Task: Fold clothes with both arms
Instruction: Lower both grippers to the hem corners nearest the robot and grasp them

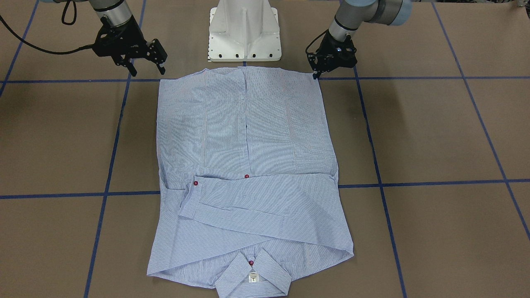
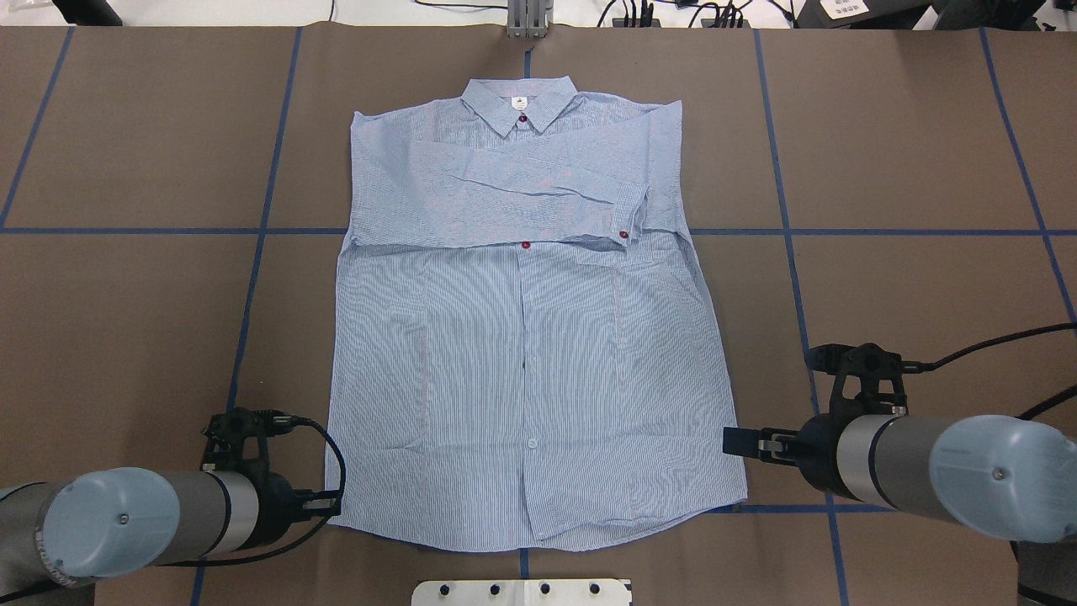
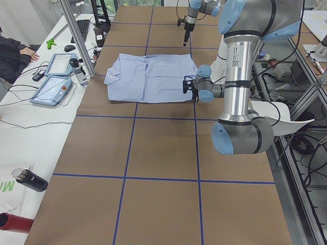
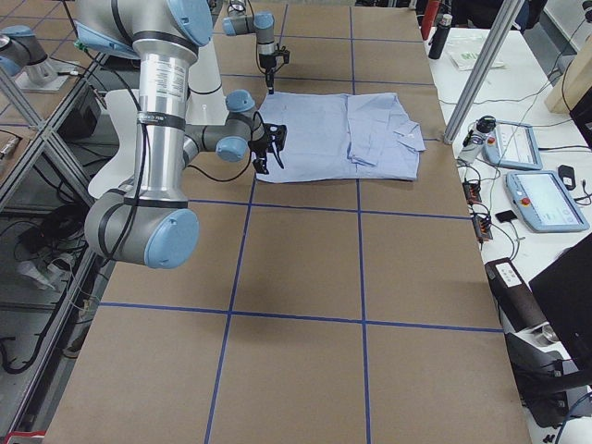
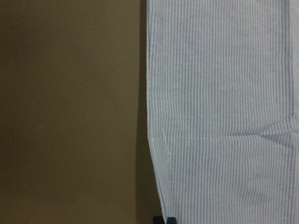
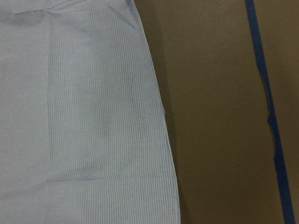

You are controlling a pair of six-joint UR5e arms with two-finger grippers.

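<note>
You have the shirt's [image 1: 248, 136] sleeves [image 1: 256, 198] folded across; hem [image 1: 244, 71] held at one corner. Right gripper [image 1: 148, 70] released; left gripper [image 1: 318, 73], shut.

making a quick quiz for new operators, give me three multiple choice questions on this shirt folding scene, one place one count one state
1. Where is the shirt collar?
A nearest the robot
B at the end far from the robot
C under a gripper
2. How many red buttons show?
A three
B one
C six
3. The right gripper is:
A shut on a sleeve
B shut on the hem
C open
B: the collar lies at the operators' end.
A: three show in both top views.
C: its fingers stand apart, holding nothing.
</note>
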